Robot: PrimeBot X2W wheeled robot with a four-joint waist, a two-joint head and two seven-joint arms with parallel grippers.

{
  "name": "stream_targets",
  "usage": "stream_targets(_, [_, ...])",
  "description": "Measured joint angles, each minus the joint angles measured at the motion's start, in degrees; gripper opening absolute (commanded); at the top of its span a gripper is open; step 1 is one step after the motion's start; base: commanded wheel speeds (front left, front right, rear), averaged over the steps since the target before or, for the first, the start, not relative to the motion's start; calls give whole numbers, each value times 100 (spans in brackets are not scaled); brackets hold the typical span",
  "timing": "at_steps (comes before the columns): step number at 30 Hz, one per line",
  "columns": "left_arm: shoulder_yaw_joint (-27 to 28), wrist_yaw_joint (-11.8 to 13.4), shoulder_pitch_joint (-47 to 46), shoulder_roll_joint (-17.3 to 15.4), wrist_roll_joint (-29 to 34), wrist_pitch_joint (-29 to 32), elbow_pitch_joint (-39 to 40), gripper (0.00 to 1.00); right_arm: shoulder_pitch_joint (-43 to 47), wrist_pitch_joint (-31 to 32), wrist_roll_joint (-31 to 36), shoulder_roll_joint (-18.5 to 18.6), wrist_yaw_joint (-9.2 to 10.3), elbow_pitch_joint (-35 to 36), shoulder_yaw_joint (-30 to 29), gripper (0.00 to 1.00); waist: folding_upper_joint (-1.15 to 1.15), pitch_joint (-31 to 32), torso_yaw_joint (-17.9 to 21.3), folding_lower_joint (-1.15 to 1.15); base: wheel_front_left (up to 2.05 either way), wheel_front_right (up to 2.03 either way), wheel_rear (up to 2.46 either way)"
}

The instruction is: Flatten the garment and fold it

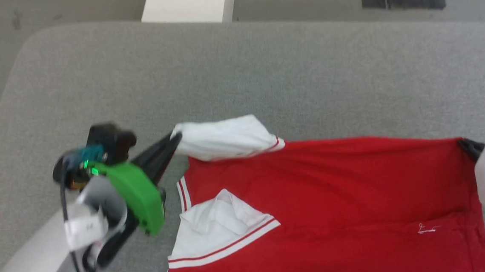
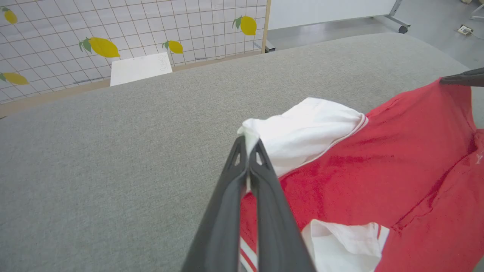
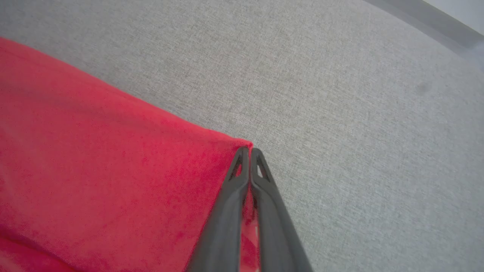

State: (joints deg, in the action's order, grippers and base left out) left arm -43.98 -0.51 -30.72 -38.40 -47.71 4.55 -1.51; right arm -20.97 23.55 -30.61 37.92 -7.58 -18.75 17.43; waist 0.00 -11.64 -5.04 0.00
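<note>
Left fingers (image 2: 225, 211) clamped on garment (image 1: 336, 197) sleeve (white) — right fingers (image 3: 227, 215) pinching red corner.

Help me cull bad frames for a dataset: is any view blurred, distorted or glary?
Head view: soft overall, the left gripper and its green wrist housing smeared; light flat, no glare. Left wrist view: crisp, though the wide lens bows the grey fabric-covered table. Right wrist view: weave sharp by the right gripper, the red white-sleeved jersey shirt soft and oversaturated.
</note>
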Motion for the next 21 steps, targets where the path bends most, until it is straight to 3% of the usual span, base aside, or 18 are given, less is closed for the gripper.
stream_targets(9, [-73,465,1543,-628,-539,49,892,0,1677,-82,319,-565,0,894,-966,0,0,526,-30,0,0,0,0])
stream_targets(14, [-376,493,2024,-776,-582,231,856,0,2369,258,504,-633,0,1241,-1018,0,0,592,-78,0,0,0,0])
stream_targets(21, [-725,279,2107,-603,-450,293,96,0,2601,715,612,-434,0,1423,-802,0,0,505,-38,0,0,0,0])
